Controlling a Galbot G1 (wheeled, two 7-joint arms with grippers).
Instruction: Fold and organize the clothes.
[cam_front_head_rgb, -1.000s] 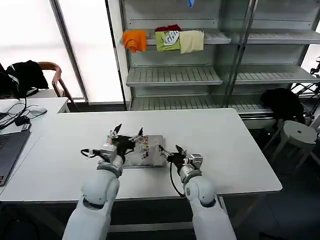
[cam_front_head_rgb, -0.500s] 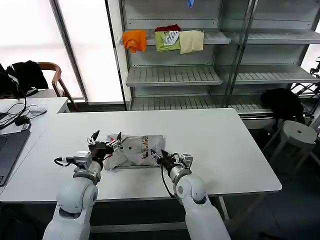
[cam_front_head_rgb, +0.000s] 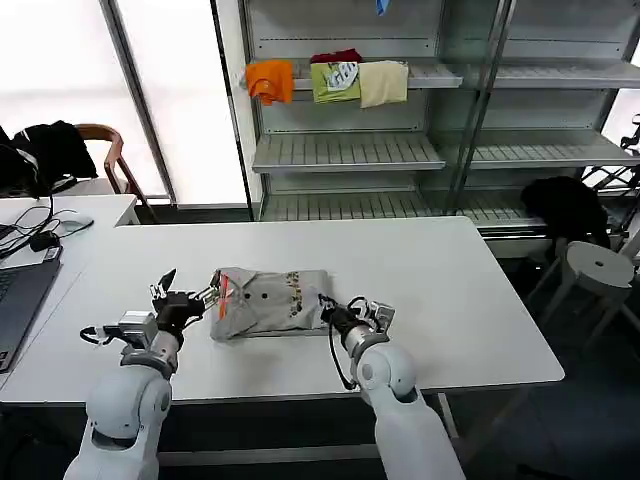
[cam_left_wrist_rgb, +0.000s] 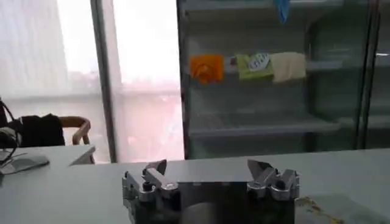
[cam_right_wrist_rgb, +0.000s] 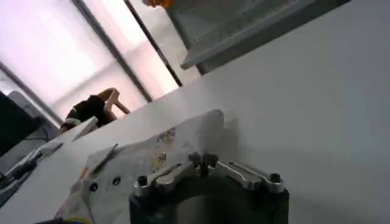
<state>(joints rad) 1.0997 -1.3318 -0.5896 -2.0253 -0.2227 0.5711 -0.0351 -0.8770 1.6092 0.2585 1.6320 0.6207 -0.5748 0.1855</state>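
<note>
The left gripper (cam_front_head_rgb: 185, 290) hovers with fingers spread wide, just left of the folded grey shirt (cam_front_head_rgb: 268, 301) at the frame's lower centre. The right gripper (cam_front_head_rgb: 328, 307), fingers closed together, touches the shirt's right edge. The shirt lies on the white table (cam_front_head_rgb: 450, 290). Behind, a metal shelf rack (cam_front_head_rgb: 400, 150) holds orange, green and cream cloths (cam_front_head_rgb: 330, 80). A laptop (cam_front_head_rgb: 20, 300) sits far left.
</note>
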